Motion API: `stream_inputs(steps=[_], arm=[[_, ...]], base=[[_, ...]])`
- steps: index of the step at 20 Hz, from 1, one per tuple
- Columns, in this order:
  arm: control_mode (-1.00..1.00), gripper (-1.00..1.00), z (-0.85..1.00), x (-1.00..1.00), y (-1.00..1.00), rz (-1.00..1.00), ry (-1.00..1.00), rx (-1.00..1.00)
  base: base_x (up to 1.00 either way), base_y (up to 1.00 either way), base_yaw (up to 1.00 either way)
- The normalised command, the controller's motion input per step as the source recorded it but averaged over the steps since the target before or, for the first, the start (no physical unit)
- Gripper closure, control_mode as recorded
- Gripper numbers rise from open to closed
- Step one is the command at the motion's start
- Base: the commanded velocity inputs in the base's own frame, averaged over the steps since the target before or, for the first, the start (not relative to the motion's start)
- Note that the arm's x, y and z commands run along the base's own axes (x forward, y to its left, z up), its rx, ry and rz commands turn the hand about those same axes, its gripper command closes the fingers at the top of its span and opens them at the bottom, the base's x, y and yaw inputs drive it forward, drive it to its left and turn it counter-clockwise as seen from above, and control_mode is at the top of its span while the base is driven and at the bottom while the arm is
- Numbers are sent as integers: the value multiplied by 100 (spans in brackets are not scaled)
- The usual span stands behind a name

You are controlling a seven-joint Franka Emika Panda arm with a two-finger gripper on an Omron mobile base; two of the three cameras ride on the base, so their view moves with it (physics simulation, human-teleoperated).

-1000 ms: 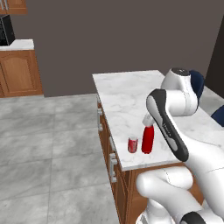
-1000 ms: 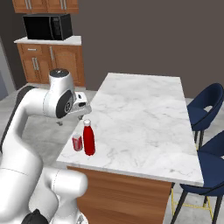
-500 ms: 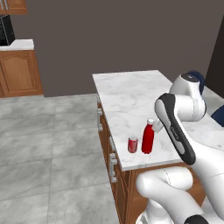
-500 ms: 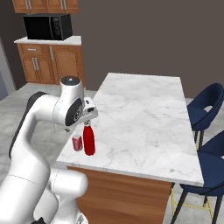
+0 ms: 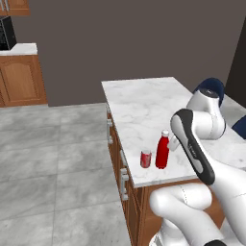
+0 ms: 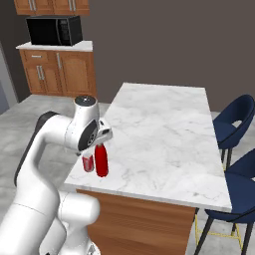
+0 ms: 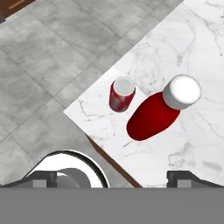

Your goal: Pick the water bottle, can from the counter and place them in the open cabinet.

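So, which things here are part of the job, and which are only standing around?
Part of the job:
- water bottle
- can
- counter
- gripper, open above them

Only standing around:
- microwave
- blue chairs
- low wooden cabinets

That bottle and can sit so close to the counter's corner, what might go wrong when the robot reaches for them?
The can stands right beside the bottle, so an open gripper closing on the bottle could bump the can. Both stand near the counter corner, so a nudge might send either onto the floor. The tall slim bottle may tip.
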Motion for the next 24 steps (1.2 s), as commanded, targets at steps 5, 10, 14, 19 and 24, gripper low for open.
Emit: stream_inputs(steps=[5, 10, 14, 19, 24], arm=[[-100, -100, -16, 0, 0, 0, -1, 10], [-100, -100, -22, 1, -4, 2, -3, 12], [-100, -100, -19, 0, -15, 2, -1, 10], [-100, -100, -21, 0, -23, 3, -4, 7], [-100, -100, -23, 1, -27, 3, -10, 5]], base=[[0, 0, 0], [0, 0, 0], [0, 0, 0], [0, 0, 0], [0, 0, 0]])
